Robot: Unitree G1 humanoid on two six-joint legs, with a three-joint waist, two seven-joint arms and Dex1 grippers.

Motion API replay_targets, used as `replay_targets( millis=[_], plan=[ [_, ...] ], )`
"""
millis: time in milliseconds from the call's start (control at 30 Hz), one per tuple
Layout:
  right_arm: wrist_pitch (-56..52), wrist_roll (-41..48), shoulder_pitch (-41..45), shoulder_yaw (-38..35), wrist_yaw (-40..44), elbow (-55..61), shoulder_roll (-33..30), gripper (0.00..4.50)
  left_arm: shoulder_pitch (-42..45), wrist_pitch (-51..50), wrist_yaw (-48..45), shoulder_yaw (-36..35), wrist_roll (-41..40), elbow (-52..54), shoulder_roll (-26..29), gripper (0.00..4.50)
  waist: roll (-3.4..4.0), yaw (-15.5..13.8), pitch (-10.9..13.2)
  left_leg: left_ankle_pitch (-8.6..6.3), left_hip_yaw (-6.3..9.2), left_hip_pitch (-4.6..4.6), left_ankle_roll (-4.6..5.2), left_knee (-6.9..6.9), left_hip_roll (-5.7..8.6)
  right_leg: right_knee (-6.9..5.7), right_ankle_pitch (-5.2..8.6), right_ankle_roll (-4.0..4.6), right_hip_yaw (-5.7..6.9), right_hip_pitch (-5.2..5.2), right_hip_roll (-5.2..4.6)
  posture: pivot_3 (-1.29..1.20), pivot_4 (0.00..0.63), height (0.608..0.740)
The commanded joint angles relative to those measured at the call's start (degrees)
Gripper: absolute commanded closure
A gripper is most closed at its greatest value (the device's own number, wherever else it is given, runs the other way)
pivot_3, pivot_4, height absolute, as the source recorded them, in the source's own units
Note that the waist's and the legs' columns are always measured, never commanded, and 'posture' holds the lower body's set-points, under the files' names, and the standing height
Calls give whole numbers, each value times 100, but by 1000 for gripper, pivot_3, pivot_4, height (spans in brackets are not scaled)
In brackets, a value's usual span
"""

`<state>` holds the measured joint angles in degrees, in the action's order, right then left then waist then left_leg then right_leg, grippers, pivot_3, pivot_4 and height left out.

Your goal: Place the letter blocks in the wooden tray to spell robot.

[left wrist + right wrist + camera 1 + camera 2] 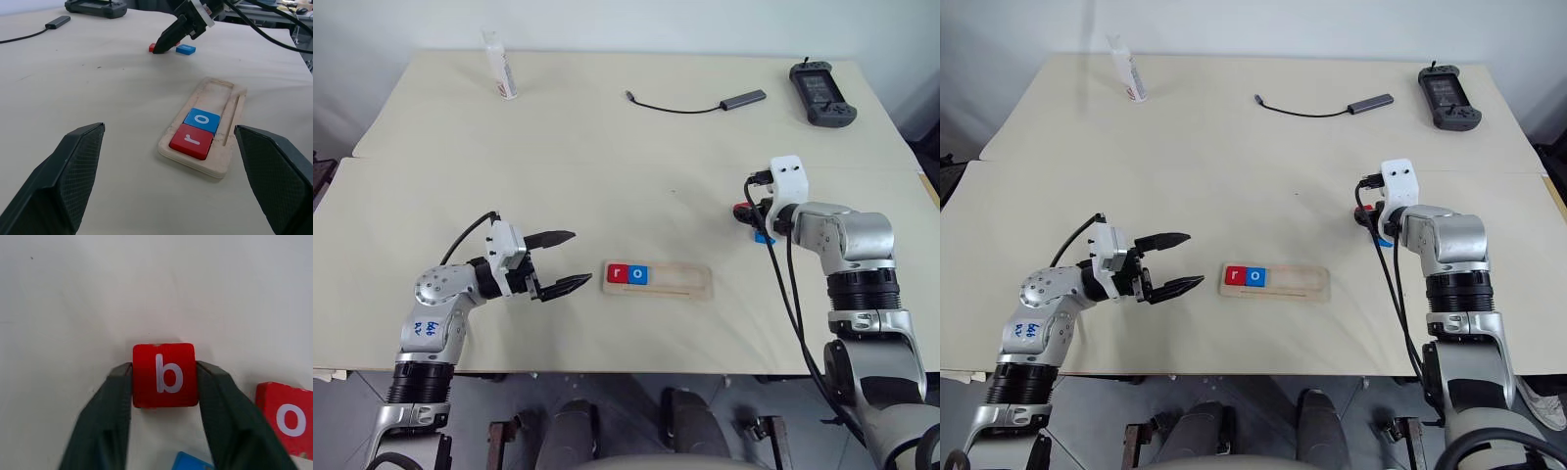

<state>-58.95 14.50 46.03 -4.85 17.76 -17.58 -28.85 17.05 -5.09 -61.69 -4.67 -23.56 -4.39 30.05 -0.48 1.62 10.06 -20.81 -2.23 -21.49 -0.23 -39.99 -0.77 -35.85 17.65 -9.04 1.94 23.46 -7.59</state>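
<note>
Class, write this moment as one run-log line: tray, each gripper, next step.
wooden tray: r, o placed | right gripper: shut on red b block, on table | left gripper: open, empty | next: likely b to tray

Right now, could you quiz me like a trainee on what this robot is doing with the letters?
1. True or false: the wooden tray already holds a red r block and a blue o block.
2. Which letter sits between the fingers of the right gripper? A) t B) b C) o
3. Fill in: the left gripper is ___ and holds nothing.

Key: 1 true; 2 B, the red b block; 3 open.
</note>
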Motion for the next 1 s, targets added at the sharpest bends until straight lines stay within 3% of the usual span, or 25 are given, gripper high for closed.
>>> replay_targets(
  millis=[33, 400, 567, 733, 900, 1000],
  plan=[
    [-191, 19, -54, -287, -108, 384, -105, 2579, 55, 103, 20, 80, -7, 153, -70, 0, 0, -2, 0, 0, 1, 0, 0, 0, 0, 0, 0, 0, 0, 0, 0, 0, 150, 740],
    [-3220, 625, -1745, -1874, -355, 4710, 144, 2579, 141, 87, -415, 488, -111, 61, -259, 0, 3, -32, 1, 0, 5, -5, 0, 8, 0, 3, 0, 0, 5, 4, 1, 0, 150, 740],
    [-3355, 774, -3199, -2152, -581, 6289, 844, 2579, 380, 133, -629, 575, -102, -193, -357, 0, 3, -64, 1, -1, 6, -4, 1, 7, 3, 3, 0, 0, 5, 2, 1, 0, 150, 740],
    [-3355, 745, -3727, -1962, -805, 6739, 1406, 2579, 576, 146, -814, 646, -96, -324, -457, 0, 4, -33, 1, 0, 2, 2, 1, 5, 4, 1, 0, 0, 0, 1, 3, 0, 150, 740],
    [-3355, 740, -3623, -1833, -751, 6747, 1279, 1377, 639, 139, -940, 605, -130, -278, -457, 0, 4, -16, 0, 0, 9, 3, 0, 6, 2, -1, 0, 0, 0, 1, 5, 0, 150, 740],
    [-3238, 1077, -3594, -2002, -83, 6680, 515, 414, 588, 192, -1067, 598, -108, -186, -370, 0, 5, -19, 1, 0, 11, 3, 1, 6, 4, 1, 0, 0, 0, 1, 3, 0, 150, 740]
  ],
)
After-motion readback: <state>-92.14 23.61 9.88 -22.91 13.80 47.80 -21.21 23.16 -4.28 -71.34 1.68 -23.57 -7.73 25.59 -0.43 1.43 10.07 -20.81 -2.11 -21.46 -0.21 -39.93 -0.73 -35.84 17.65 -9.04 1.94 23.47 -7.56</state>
